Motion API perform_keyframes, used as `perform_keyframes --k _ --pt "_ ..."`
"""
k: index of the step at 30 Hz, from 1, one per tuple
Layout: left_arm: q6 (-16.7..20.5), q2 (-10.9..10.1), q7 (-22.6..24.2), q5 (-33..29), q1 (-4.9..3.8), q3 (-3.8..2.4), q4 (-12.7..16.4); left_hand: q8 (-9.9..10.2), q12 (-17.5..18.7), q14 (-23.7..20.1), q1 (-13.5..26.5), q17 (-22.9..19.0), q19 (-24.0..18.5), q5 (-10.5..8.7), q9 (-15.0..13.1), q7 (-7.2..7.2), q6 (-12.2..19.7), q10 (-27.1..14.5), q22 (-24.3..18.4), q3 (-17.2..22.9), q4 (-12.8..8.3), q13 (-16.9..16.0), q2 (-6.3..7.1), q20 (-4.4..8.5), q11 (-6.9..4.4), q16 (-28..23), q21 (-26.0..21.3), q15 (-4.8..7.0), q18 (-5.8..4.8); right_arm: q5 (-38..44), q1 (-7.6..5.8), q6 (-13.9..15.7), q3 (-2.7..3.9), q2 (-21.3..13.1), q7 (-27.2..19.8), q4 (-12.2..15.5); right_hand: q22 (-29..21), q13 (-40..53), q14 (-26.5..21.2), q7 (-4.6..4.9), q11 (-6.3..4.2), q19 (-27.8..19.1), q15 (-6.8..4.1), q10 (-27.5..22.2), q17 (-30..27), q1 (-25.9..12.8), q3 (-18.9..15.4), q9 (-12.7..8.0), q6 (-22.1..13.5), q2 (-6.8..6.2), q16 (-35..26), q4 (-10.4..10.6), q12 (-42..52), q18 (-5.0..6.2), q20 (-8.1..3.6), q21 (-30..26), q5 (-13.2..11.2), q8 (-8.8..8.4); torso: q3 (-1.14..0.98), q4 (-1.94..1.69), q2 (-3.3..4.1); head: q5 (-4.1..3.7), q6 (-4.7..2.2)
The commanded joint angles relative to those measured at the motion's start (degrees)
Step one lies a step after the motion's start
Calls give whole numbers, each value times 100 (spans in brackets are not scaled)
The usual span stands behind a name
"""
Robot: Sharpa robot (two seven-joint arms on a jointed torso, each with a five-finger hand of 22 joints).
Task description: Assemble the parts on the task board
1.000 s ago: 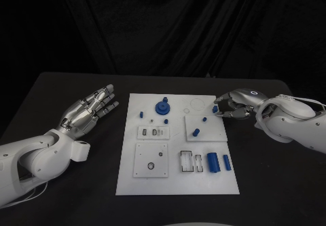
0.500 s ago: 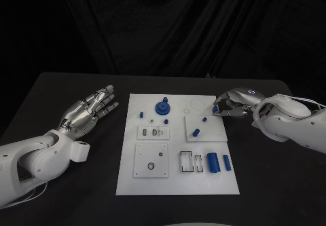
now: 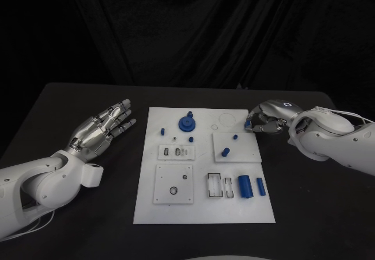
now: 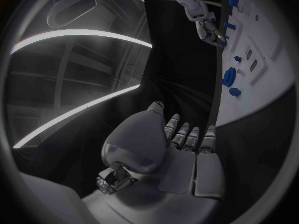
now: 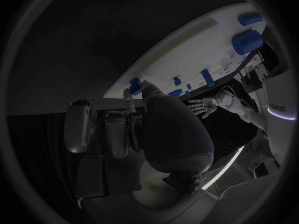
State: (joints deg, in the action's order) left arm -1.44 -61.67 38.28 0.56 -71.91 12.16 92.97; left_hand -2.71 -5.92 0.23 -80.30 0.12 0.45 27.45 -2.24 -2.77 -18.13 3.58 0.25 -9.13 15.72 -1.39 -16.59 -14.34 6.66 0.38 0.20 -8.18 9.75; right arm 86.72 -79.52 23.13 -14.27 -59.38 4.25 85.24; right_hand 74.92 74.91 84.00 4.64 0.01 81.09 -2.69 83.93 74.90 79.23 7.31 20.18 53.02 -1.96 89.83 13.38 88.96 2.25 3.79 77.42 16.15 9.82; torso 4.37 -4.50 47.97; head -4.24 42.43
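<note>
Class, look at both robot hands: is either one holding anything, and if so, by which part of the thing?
The right hand pinches a small blue part at the board's right edge; which part of it is gripped cannot be told. The left hand holds nothing.

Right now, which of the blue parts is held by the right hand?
The small blue part at the task board's far right edge: the right hand pinches it, while every other blue part lies or stands free on the board.

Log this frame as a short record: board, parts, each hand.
board: white task board mid-table
parts: blue gear at the far end; two blue cylinders lying near the right edge; blue pegs standing on the raised square plate
left hand: open, fingers spread, off the board's left side
right hand: at the board's far right corner, pinching a small blue part
</note>
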Motion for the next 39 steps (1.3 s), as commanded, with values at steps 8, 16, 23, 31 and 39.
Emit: perform_keyframes --k 8,16,23,31,39 --pt "-85 -11 41 12 28 -5 15 18 14 -15 -56 -8 2 31 -1 -36 28 -18 7 42 -11 6 8 -30 14 -34 21 -39 36 12 18 306 2 17 27 1 1085 1363 587 -18 9 -24 15 398 1496 188 82 142 119 32 -2 -119 -21 96 20 -46 304 68 0 9 0 32 -3" --pt "-86 -18 37 12 40 -5 16 18 14 -15 -56 -8 2 31 -1 -36 28 -18 7 42 -11 6 8 -30 14 -34 21 -39 36 12 -6 753 8 -44 -141 269 1104 1402 600 -35 -9 20 -2 456 1510 231 113 247 247 -4 17 -152 13 83 6 10 484 132 3 2 -7 70 -22" --pt "-61 -33 30 12 47 -5 17 18 14 -15 -56 -8 2 31 -1 -36 28 -18 7 42 -11 6 8 -30 14 -34 21 -39 36 16 -290 906 12 -97 -132 981 1126 1444 600 -29 -11 76 -11 516 1510 211 106 320 368 -52 17 -130 49 67 -4 81 534 184 4 12 -18 113 -13" --pt "-56 5 23 12 49 -5 7 17 10 -14 -63 -7 3 37 -3 -38 19 -17 8 49 -17 5 8 -33 16 -33 22 -41 36 312 -341 691 10 333 -31 1596 1174 1509 600 -48 -27 192 -26 607 1510 123 85 374 411 -74 17 -59 104 32 -17 236 500 183 12 14 -33 189 45" --pt "-63 55 17 12 49 -5 -4 18 10 -15 -65 -8 4 39 -2 -38 24 -17 8 52 -19 5 8 -34 16 -34 22 -42 36 768 -35 528 11 892 259 1450 1198 1509 600 -64 -46 258 -51 607 1510 51 58 459 533 -109 17 -21 104 14 -41 321 466 223 33 9 -48 183 90"
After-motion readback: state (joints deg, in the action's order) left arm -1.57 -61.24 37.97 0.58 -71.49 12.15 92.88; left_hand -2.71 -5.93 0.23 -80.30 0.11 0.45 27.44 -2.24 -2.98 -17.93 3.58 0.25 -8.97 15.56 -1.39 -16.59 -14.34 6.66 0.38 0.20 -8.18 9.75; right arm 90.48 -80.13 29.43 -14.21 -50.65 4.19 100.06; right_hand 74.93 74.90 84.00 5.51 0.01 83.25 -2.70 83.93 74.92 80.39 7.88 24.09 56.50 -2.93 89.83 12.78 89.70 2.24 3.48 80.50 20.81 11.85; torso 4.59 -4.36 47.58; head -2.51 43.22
